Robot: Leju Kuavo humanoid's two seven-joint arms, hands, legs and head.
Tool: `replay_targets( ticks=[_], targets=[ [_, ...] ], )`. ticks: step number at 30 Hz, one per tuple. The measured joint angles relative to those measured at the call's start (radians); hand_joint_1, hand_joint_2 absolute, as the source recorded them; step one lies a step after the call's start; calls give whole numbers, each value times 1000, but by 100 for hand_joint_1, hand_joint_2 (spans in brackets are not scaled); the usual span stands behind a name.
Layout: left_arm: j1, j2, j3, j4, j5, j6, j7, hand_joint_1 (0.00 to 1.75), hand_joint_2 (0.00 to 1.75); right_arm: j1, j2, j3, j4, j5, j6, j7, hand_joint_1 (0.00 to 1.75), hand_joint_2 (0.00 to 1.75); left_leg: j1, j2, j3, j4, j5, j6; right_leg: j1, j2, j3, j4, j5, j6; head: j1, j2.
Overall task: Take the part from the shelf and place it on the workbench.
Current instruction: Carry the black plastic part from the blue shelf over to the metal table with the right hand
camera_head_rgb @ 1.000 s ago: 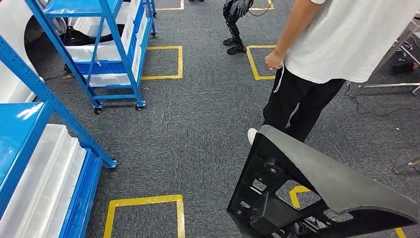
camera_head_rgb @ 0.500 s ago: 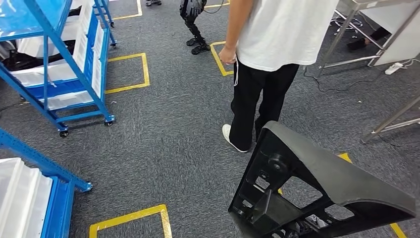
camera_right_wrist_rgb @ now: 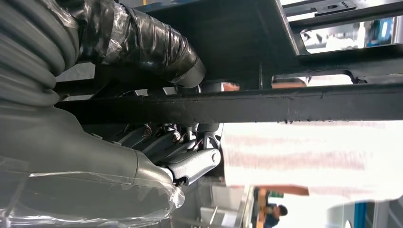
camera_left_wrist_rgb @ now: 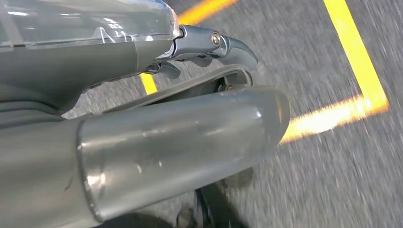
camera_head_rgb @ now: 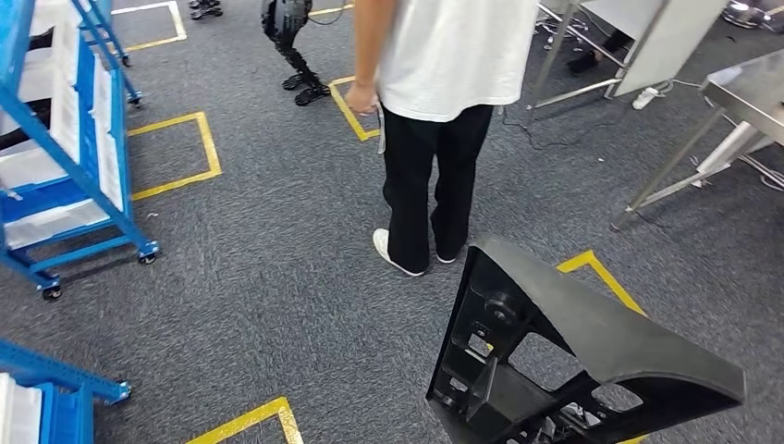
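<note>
Head view: the black moulded part [camera_head_rgb: 564,361], a curved panel with a ribbed, cut-out frame on its inner face, is carried low in front of the robot, above the grey carpet [camera_head_rgb: 277,277] with its yellow tape squares [camera_head_rgb: 176,153]. Right wrist view: the right hand [camera_right_wrist_rgb: 176,142] grips a black bar of the part [camera_right_wrist_rgb: 294,107], its taped thumb on one side of the bar and its grey fingers [camera_right_wrist_rgb: 195,164] curled against the other. Left wrist view: the left hand [camera_left_wrist_rgb: 209,47] hangs over the carpet beside yellow tape; it is open and holds nothing. Beyond the part, ahead of the right hand, a person [camera_head_rgb: 444,92] in a white shirt and black trousers stands on the carpet. Farther out on that side stands a steel bench [camera_head_rgb: 749,92]. On the left hand's side stand blue shelves [camera_head_rgb: 65,148] on castors, holding white pieces.
</note>
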Motion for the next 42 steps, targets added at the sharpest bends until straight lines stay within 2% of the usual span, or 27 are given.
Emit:
replay_targets(
  ticks=[2, 4, 6, 7, 9, 11, 12, 13, 14, 15, 17, 19, 20, 21, 22, 23, 26, 28, 29, 31, 33, 35, 36, 37, 39, 41, 42],
  targets=[
    [0, -2, 0, 0, 0, 0, 0, 0, 0, -1, 0, 0, 1, 0, 0, 0, 175, 175, -3, 21, 11, 2, -11, -11, 2, -46, 70, -133, 53, -4, 0, 0],
    [-2, -2, 0, 0, 0, -1, 0, 0, 0, -1, 1, 0, 2, 1, 0, 0, 175, 175, -6, 38, 20, 4, -20, -25, 9, -66, 100, -188, 64, -15, -1, 0],
    [-6, -3, 0, 0, 0, -1, 1, 0, 0, -1, 1, -1, 3, 2, 0, 0, 175, 175, -4, 55, 30, 3, -25, -36, 13, -41, 100, -189, 64, -28, -1, 0],
    [-8, -3, 0, 0, -1, -2, 1, 0, 0, 0, 2, -2, 3, 3, 0, 0, 175, 175, -1, 51, 33, 7, -31, -42, 12, -30, 101, -192, 66, -34, -1, 0],
    [-9, -3, 0, 0, -1, -2, 1, 0, 0, 0, 3, -3, 3, 5, 1, 0, 175, 175, 3, 4, 11, 67, -73, -50, 8, -9, 104, -199, 70, -49, -2, 0],
    [-7, -3, 0, 0, -1, -2, 1, 0, 0, -2, 5, -4, 4, 6, 1, 0, 175, 175, 5, -47, -53, 197, -139, -51, 10, 13, 103, -199, 71, -59, -3, 0],
    [-4, -3, 0, 0, -1, -3, 1, 0, 0, -2, 5, -5, 5, 6, 1, 0, 175, 175, 5, -55, -88, 260, -160, -51, 12, 27, 102, -198, 71, -61, -3, 0],
    [-2, -3, 0, 0, -2, -4, 2, 0, 0, -2, 5, -5, 7, 7, 1, 0, 175, 175, 4, -58, -110, 296, -161, -49, 15, 43, 103, -197, 71, -62, -3, 0],
    [0, -4, 0, 0, -2, -4, 2, 0, 0, -1, 6, -6, 8, 7, 1, 0, 175, 175, 4, -61, -117, 296, -141, -45, 17, 60, 104, -196, 70, -63, -3, 0],
    [1, -4, 0, 0, -2, -5, 2, 0, 0, -1, 6, -6, 9, 8, 1, 0, 175, 175, 3, -66, -104, 251, -102, -40, 19, 76, 107, -195, 70, -63, -3, 0],
    [1, -2, 0, 0, -3, -5, 2, 0, 0, -2, 6, -7, 9, 11, 1, 0, 175, 175, 0, -106, -54, 117, -26, -24, 21, 102, 110, -195, 69, -62, -3, 0],
    [-1, 1, 0, 0, -5, -7, 3, 0, 0, -5, 7, -8, 12, 16, 4, 0, 175, 175, -4, -146, -23, 33, 0, -13, 16, 125, 105, -194, 70, -53, -3, 0],
    [-2, 2, 0, 0, -6, -8, 3, 0, 0, -6, 8, -9, 13, 19, 6, 0, 175, 175, -6, -154, -18, 18, -1, -9, 13, 137, 102, -195, 71, -45, -3, 0],
    [-4, 2, 0, 0, -7, -8, 3, 0, 0, -6, 9, -10, 14, 21, 10, 0, 175, 175, -8, -144, -14, 11, 1, -7, 9, 149, 100, -197, 73, -37, -4, 0],
    [-5, 0, 0, 0, -7, -8, 3, 0, 0, -6, 11, -11, 14, 22, 13, 0, 175, 175, -7, -131, -8, 2, 6, -4, 9, 147, 98, -195, 73, -30, -4, 0],
    [-6, -1, 0, 0, -7, -9, 3, 0, 0, -7, 12, -12, 15, 23, 17, 0, 175, 175, -4, -119, -2, -9, 12, -1, 11, 128, 93, -184, 65, -25, -2, 0],
    [-3, -4, 0, 0, -8, -10, 1, 0, 0, -16, 12, -13, 19, 27, 23, 0, 175, 175, 1, -74, 8, -30, 20, 7, 13, 38, 26, -47, -18, -12, 4, 0],
    [-1, -4, 0, 0, -9, -10, 0, 0, 0, -20, 12, -13, 24, 30, 24, 0, 175, 175, 1, -43, 8, -29, 17, 6, 3, 20, -28, 55, -56, -2, 4, 0],
    [-1, -4, 0, 0, -9, -11, -1, 0, 0, -20, 12, -14, 27, 30, 24, 0, 175, 175, 1, -28, 9, -28, 14, 3, -2, 16, -32, 62, -47, 4, 4, 0],
    [-3, -4, 0, 0, -9, -12, -2, 0, 0, -20, 12, -14, 31, 32, 24, 0, 175, 175, 4, -2, 14, -23, 6, -5, -10, -6, 21, -35, 16, 12, 4, 0],
    [-4, -4, 0, 0, -9, -13, -3, 0, 0, -23, 12, -14, 34, 33, 24, 0, 175, 175, 3, 19, 19, -13, -7, -19, -9, -46, 87, -157, 61, 10, 4, 0],
    [-5, -4, 0, 0, -9, -13, -4, 0, 0, -26, 13, -14, 36, 33, 24, 0, 175, 175, 0, 36, 24, -6, -18, -34, -4, -57, 106, -193, 63, -4, 3, 0],
    [-7, -4, 0, 0, -9, -13, -4, 0, 0, -27, 14, -14, 37, 33, 24, 0, 175, 175, 0, 45, 29, -5, -22, -39, -3, -45, 104, -193, 63, -11, 3, 0],
    [-8, -4, 0, 0, -9, -13, -5, 0, 0, -27, 14, -15, 37, 33, 24, 0, 175, 175, 3, 49, 33, -4, -25, -45, -3, -34, 104, -193, 63, -20, 3, 0],
    [-12, -4, 0, 0, -10, -13, -5, 0, 0, -26, 15, -15, 37, 34, 24, 0, 175, 175, 9, 16, 27, 28, -52, -55, -5, -13, 105, -196, 66, -34, 2, 0],
    [-12, -5, 0, 0, -11, -13, -4, 0, 0, -28, 17, -15, 38, 35, 24, 0, 175, 175, 12, -39, -24, 136, -117, -59, -5, 6, 104, -198, 68, -43, 2, 0],
    [-10, -5, 0, 0, -12, -13, -4, 0, 0, -29, 17, -15, 40, 35, 24, 0, 175, 175, 11, -52, -60, 209, -149, -59, -3, 17, 104, -197, 68, -46, 1, 0]
  ],
)
